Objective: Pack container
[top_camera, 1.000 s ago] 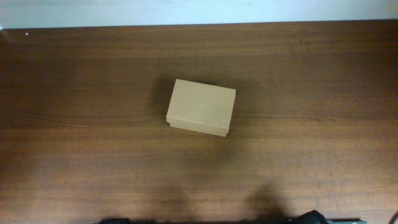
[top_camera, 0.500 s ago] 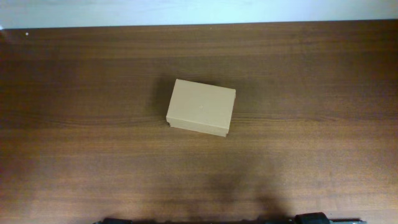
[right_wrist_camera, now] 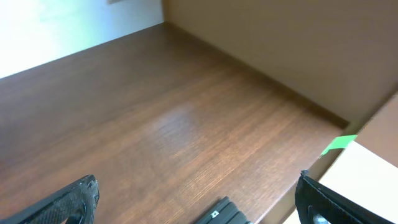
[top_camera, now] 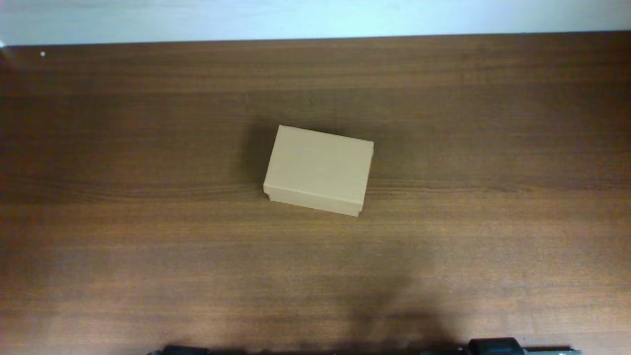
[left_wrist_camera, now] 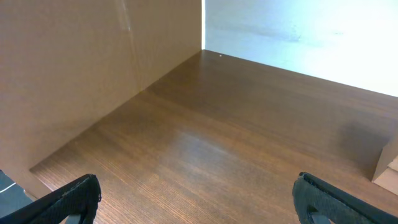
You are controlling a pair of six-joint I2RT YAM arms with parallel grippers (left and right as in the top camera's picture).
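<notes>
Currently, the cardboard box [top_camera: 318,170] is seen near the middle of the wooden table [top_camera: 118,247], turned slightly askew to the table's edges, with its lid laid flat and shut. It is touched by neither claw; from above, only dark bits of the arms are made out at the near edge of the table, well apart from the box. In the left wrist view, the left claw [left_wrist_camera: 198,199] is shown spread wide, one black fingertip at each lower corner, with bare wood between them and nothing pinched. A tan corner, probably of the box, is caught at the right edge of that view, and a tan board [left_wrist_camera: 74,62] is seen standing along the left side. In the right wrist view, the right claw [right_wrist_camera: 197,190] is likewise shown spread wide and holding nothing, over bare wood. A strip of green tape [right_wrist_camera: 339,144] is seen at the right, beside a pale surface, and a small black part [right_wrist_camera: 222,213] at the bottom edge cannot be identified
</notes>
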